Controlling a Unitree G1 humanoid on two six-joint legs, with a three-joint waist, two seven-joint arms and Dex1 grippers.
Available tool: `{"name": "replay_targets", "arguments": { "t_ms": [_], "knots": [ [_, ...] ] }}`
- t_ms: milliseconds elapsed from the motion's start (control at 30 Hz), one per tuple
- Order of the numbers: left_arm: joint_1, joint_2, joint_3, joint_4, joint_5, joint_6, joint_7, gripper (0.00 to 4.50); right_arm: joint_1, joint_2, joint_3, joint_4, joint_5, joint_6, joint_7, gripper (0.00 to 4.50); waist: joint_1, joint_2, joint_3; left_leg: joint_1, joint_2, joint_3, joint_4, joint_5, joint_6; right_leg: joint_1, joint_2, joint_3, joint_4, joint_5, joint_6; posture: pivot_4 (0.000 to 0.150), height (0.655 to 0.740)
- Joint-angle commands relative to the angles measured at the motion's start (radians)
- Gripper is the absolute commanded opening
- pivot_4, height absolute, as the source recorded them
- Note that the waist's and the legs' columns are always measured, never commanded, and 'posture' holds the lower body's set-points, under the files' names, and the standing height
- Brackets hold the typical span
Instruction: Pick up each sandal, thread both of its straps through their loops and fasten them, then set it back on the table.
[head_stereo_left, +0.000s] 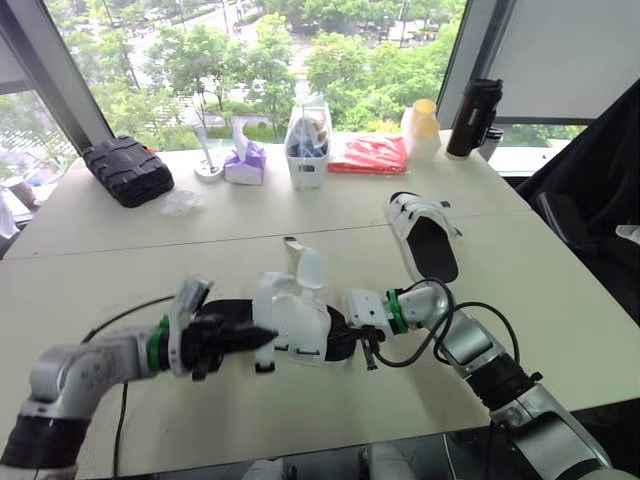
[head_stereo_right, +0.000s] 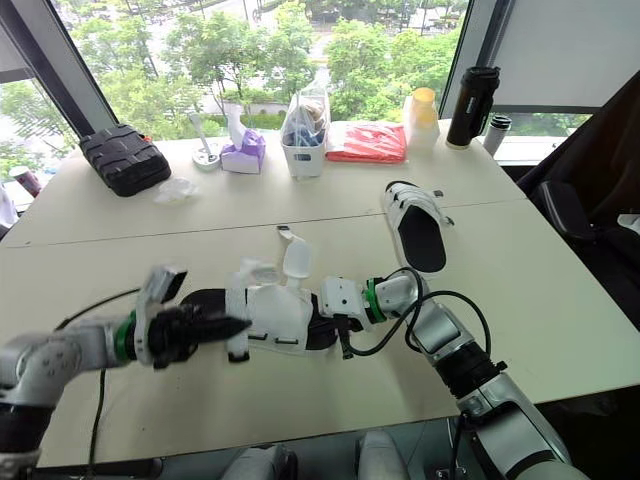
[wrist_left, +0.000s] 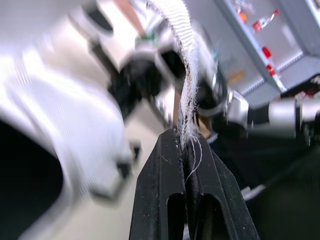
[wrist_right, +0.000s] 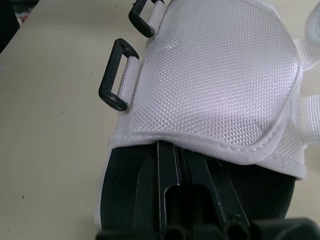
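Currently left claw (wrist_left: 184, 139) clamped on strap (wrist_left: 188, 75) of sandal (head_stereo_left: 300, 322); right claw (wrist_right: 181, 150) together, on its insole; white bin (head_stereo_left: 307, 172) at table back holds bluish items (head_stereo_left: 306, 142).

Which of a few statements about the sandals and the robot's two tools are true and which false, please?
1. The left tool pinches a white strap. True.
2. Both sandals are gripped. False: the far sandal lies alone on the table.
3. A strap runs through the near sandal's black loop. False: the loop is empty.
4. The right tool's tip sits under the near sandal's white upper. True.
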Motion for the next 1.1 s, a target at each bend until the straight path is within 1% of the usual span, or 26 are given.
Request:
{"name": "replay_targets", "arguments": {
  "t_ms": [33,167,367,533,1100],
  "knots": [
    [-0.092,-0.013,-0.059,0.094,0.073,-0.022,-0.056,0.06,0.014,-0.011,0.024,0.012,-0.042,0.013,-0.004,0.0,0.0,0.0,0.0,0.0,0.0,0.0,0.0,0.0,0.0,0.0,0.0,0.0,0.0,0.0,0.0,0.15,0.74],
    [-0.178,-0.023,-0.137,0.205,0.16,-0.049,-0.141,0.06,0.019,-0.011,0.029,0.0,-0.043,0.019,-0.007,0.0,-0.002,0.0,0.0,0.0,-0.002,0.0,0.0,0.0,0.0,0.0,0.0,0.0,0.0,0.0,0.0,0.15,0.74],
    [-0.207,-0.037,-0.208,0.242,0.243,-0.075,-0.222,0.06,0.027,-0.013,0.033,-0.015,-0.044,0.028,-0.014,0.0,-0.006,0.0,0.0,0.0,-0.001,0.0,0.0,0.0,0.0,-0.001,0.0,0.0,0.0,0.0,0.0,0.15,0.74],
    [-0.2,-0.03,-0.207,0.233,0.267,-0.072,-0.261,0.06,0.035,-0.018,0.032,-0.023,-0.046,0.03,-0.014,0.0,-0.005,0.0,0.0,0.0,0.0,0.0,0.0,0.0,0.0,-0.001,0.0,0.0,0.0,0.0,0.0,0.15,0.74],
    [-0.222,-0.03,-0.174,0.245,0.279,-0.067,-0.287,0.06,0.036,-0.009,0.042,-0.027,-0.051,0.031,-0.016,0.0,-0.005,0.0,0.0,0.0,0.0,0.0,0.0,0.0,0.0,-0.001,0.0,0.0,0.0,0.0,0.0,0.15,0.74]
  ]
}}
